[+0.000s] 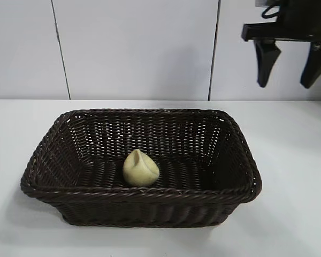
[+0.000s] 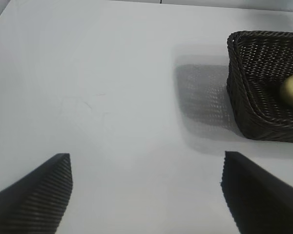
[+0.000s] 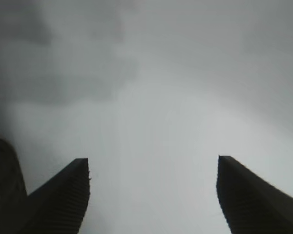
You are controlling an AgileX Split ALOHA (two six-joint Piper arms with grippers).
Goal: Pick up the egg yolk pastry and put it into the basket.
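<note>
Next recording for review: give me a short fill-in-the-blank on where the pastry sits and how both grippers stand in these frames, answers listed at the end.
1. The egg yolk pastry lies inside the ____.
2. The right gripper hangs above the table with its fingers ____ and nothing between them.
3. The left gripper is open over bare table, and the basket stands ____ from it.
4. The colour of the basket's wicker is dark ____.

Missing words: basket; open; apart; brown
</note>
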